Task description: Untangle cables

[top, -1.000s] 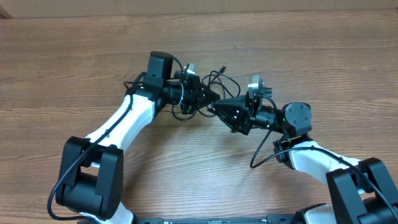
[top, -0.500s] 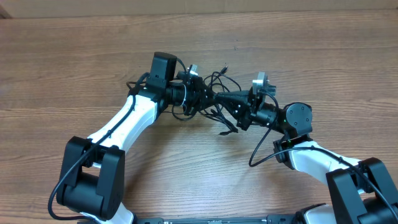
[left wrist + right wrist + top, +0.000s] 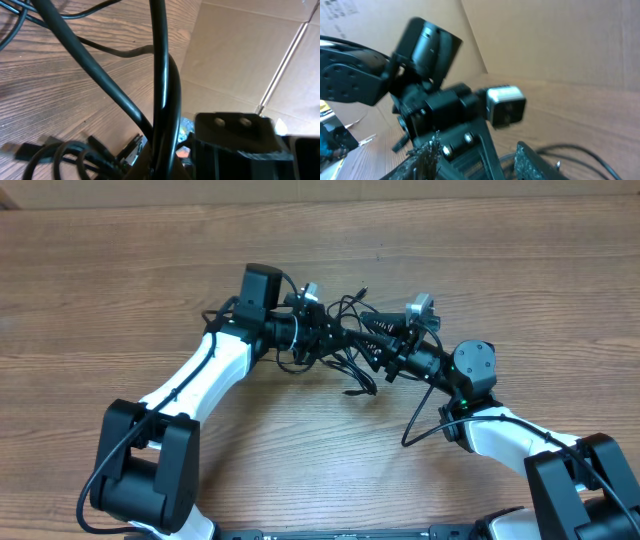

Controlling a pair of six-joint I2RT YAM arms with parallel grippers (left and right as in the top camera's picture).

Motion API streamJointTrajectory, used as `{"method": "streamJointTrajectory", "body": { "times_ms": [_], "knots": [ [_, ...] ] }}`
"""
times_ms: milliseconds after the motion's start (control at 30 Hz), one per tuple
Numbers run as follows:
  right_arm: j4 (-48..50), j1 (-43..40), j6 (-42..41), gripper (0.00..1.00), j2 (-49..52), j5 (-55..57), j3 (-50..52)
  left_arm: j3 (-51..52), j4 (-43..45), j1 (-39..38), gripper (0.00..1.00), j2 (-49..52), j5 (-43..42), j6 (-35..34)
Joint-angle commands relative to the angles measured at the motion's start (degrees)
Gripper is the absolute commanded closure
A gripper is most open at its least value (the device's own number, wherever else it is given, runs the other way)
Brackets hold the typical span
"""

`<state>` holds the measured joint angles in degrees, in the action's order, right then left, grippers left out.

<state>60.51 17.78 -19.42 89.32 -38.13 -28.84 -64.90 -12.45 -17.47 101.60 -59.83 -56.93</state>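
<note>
The cables (image 3: 347, 308) are a black tangle at the table's middle, with loose strands and a plug end (image 3: 356, 389) trailing toward the front. My left gripper (image 3: 333, 336) is shut on the bunch. In the left wrist view thick black cables (image 3: 165, 90) run up out of its jaws (image 3: 162, 165), and plug ends (image 3: 134, 148) lie to the left. My right gripper (image 3: 371, 340) faces the left one at close range with its fingers apart. In the right wrist view the open gripper (image 3: 480, 162) frames the left gripper's body, and a cable (image 3: 580, 149) lies at the lower right.
The wooden table (image 3: 520, 290) stretches around both arms. A cardboard wall (image 3: 240, 55) stands behind the table. The right arm's own thicker black cable (image 3: 420, 425) loops beside its wrist.
My right gripper moved slightly down and toward the back of the table, then opened and let go of the cables. Loose strands dropped onto the table in front. The left arm barely shifted.
</note>
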Motion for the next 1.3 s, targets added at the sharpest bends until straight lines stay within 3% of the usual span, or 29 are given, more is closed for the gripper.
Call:
{"method": "streamJointTrajectory", "body": {
  "times_ms": [0,433,700,1267],
  "knots": [
    [-1.6,0.5,0.7,0.50,-0.4,0.9,-0.5,-0.8,0.1,2.5,0.96,-0.8,-4.1,1.1],
    [-6.9,0.5,2.4,0.49,-0.4,-7.2,-0.5,-0.8,0.0,10.4,0.96,-0.8,-9.3,1.7],
    [-15.3,0.5,9.4,0.46,-0.4,-8.5,-0.5,-0.8,0.4,8.6,0.96,-0.8,-8.6,1.6],
    [-17.7,0.6,9.5,0.57,-0.4,-15.3,-0.5,-0.8,0.7,7.7,0.96,-0.8,-7.2,0.3]
  ]
}}
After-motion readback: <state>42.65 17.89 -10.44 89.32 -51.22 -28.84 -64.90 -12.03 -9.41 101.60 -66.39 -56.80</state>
